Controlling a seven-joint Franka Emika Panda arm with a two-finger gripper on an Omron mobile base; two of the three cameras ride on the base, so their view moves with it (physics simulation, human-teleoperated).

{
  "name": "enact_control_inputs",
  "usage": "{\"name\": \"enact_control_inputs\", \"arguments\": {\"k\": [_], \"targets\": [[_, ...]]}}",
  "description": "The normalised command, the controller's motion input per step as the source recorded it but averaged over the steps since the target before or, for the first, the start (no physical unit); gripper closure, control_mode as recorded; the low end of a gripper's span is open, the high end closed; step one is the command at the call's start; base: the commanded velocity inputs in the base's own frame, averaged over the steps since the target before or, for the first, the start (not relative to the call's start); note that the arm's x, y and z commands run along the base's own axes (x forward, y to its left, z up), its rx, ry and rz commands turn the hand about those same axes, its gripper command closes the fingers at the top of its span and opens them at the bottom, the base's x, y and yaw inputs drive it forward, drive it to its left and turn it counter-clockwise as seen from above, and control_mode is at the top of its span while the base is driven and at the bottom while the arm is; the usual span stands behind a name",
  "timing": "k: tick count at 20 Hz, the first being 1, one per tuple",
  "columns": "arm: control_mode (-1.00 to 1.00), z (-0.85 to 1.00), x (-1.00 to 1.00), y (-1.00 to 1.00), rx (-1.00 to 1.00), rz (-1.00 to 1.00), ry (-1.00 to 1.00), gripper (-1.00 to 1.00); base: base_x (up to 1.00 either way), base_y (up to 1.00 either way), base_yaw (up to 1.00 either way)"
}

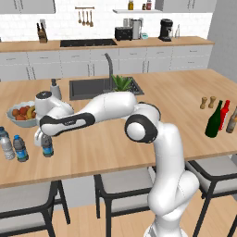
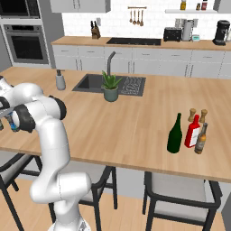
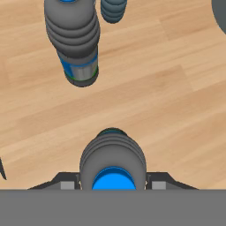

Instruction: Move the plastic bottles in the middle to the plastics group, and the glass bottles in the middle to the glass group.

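Gripper (image 1: 46,139) pointing straight down at the near left part of a long wooden island counter (image 1: 176,97), its jaws partly closed around the shoulders of a small plastic bottle (image 1: 47,147) that stands upright on the wood. In the hand view the same bottle (image 3: 113,163) sits between the two finger tips, seen from above with a bright blue cap and ribbed grey shoulders. The grip looks closed on it, though whether the base has left the counter cannot be told.

At about nine o'clock from the held bottle, near but apart, stands a second small bottle (image 1: 20,148) of the same kind: greyish, see-through, with a blue label band. Just beyond it, at the counter's left edge, is the larger pale water bottle (image 1: 6,143) that marks the plastics group. Judging from this, the held bottle's long axis is vertical and its goal lies a short way to nine o'clock.

Far off at three o'clock, well apart, the tall dark green glass bottle (image 1: 214,121) with its long narrow neck stands touching or just beside a slim red bottle (image 1: 225,115) and a brownish bottle (image 2: 200,139). A fruit bowl (image 1: 21,115) sits at eleven o'clock from the gripper.
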Motion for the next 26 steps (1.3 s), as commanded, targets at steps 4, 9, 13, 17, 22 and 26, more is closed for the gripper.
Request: {"name": "enact_control_inputs", "arguments": {"k": [4,9,13,17,22,26], "targets": [[-1.00,0.00,0.01,0.30,0.00,0.00,0.09,1.00,0.00,0.00,0.00],[-1.00,0.00,0.07,0.25,0.00,0.00,0.05,1.00,0.00,0.00,0.00],[-1.00,-0.01,0.13,0.00,0.00,0.00,0.00,1.00,0.00,0.00,0.00],[-1.00,0.00,0.23,0.04,0.00,0.00,0.00,1.00,0.00,0.00,0.00],[-1.00,-0.24,0.00,0.01,0.00,0.00,-0.12,1.00,0.00,0.00,0.00],[-1.00,-0.06,0.01,0.14,0.00,0.00,-0.05,1.00,0.00,0.00,0.00]]}}
